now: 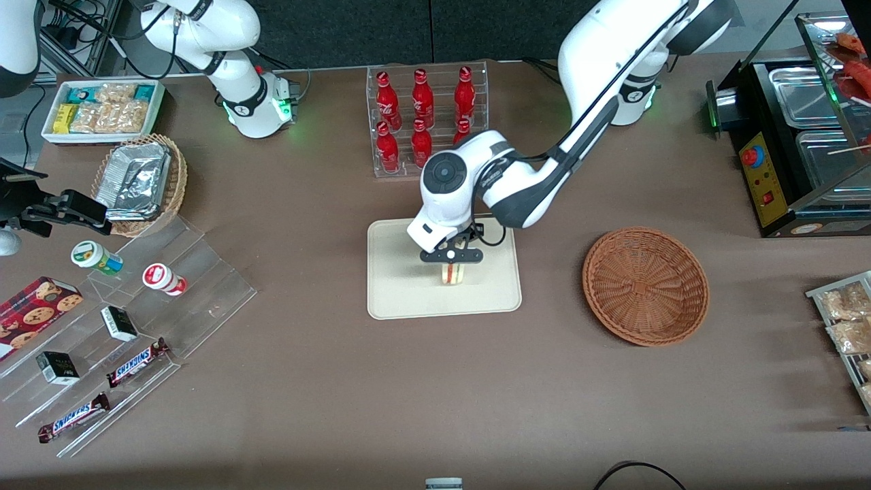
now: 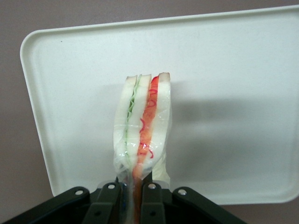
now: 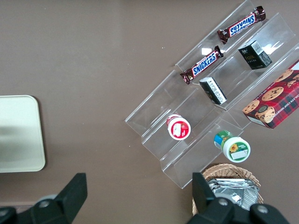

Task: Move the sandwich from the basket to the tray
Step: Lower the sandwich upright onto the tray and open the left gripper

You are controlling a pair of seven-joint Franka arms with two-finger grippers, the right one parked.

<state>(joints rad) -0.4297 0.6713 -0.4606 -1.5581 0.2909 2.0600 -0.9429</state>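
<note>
Right now the pincer (image 1: 452,261) hangs over the middle of the tray (image 1: 395,299), clenched on the sandwich (image 1: 452,273). In the wrist view the two black fingers (image 2: 110,198) press on the wrapped wedge (image 2: 142,128) from either side at one end, and the rest of it reaches out over the pale tray floor (image 2: 233,93), casting a soft shadow there. The cut edge faces the camera, showing three white bread slices with a green layer between one pair and a red-orange layer between the other. Whether the sandwich's lower edge touches the tray or hangs just above it cannot be told.

Taking the tray as the landmark: the basket (image 1: 645,286) sits on the brown table (image 1: 340,395) beside the tray, toward the working arm's end, apart from it, with nothing in it. A clear rack of red bottles (image 1: 425,116) stands farther from the front camera than the tray. Toward the parked arm's end from the tray lies a clear stepped stand (image 1: 177,299) carrying two Snickers bars (image 1: 136,363), small dark boxes (image 1: 119,322) and two small tubs (image 1: 164,279). Farther from the camera than that stand is a tan wicker basket with foil (image 1: 139,182), and a white bin of packaged snacks (image 1: 103,110).
</note>
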